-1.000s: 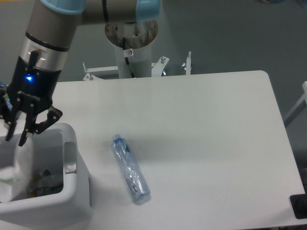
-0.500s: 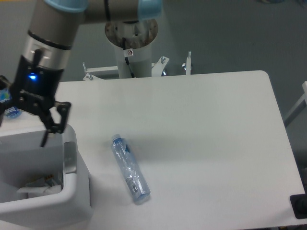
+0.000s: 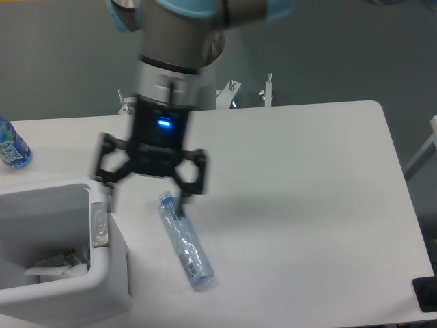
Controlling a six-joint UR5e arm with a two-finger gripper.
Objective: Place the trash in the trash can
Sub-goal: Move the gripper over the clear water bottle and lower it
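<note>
Fingers point(image 3: 109, 193) spread, motion-blurred, hiding bottle point(image 3: 186, 242) cap, bin point(image 3: 113, 273) cropped

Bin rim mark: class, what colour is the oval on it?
Grey, on the white bin's rim mark, in the fixed camera view.

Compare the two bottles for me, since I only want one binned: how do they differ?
The clear bottle lies flat near the table's front, beside the trash can; the bluer bottle sits at the far left edge, partly cut off. The clear one looks colourless; the other carries a blue-green label. Both are plastic.
</note>
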